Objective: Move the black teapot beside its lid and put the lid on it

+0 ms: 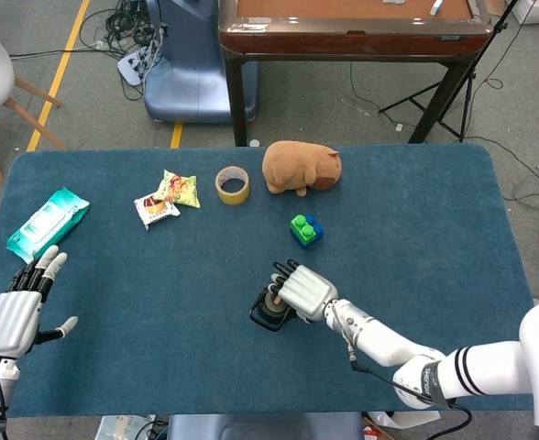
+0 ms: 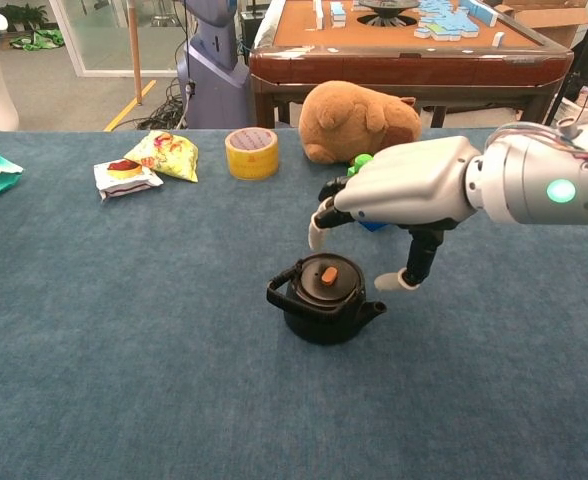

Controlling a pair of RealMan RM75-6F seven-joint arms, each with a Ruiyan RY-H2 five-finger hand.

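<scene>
Teapot (image 2: 324, 305) in matte black sits on the blue felt-like tabletop (image 2: 124, 350), squat and round, with a looped handle on one side and a short spout on the other. Its lid (image 2: 326, 282) is seated in the opening — a flat dark disc with a small orange knob in the middle; what is inside the pot cannot be seen.

Just above and slightly behind the teapot hovers the right robot hand (image 2: 399, 195), a smooth grey-white shell with black-jointed fingers. Its fingers are spread and curve downward, holding nothing; one fingertip (image 2: 317, 232) hangs over the pot's far rim and the thumb tip reaches down beside the spout, neither plainly touching. In the head view this robot hand (image 1: 299, 290) covers much of the pot (image 1: 268, 316).

Beyond the right robot hand lie a green and blue plastic block (image 1: 306, 229), a brown plush animal (image 2: 359, 120) with soft fuzzy fur, and a roll of yellow tape (image 2: 252, 152). Farther to its left are two crinkled snack packets (image 2: 144, 165).

The left robot hand (image 1: 17, 312) hovers well apart from all this at the near left edge of the tabletop, fingers extended and apart, empty. A teal soft pack of wipes (image 1: 47, 223) lies just beyond it.
</scene>
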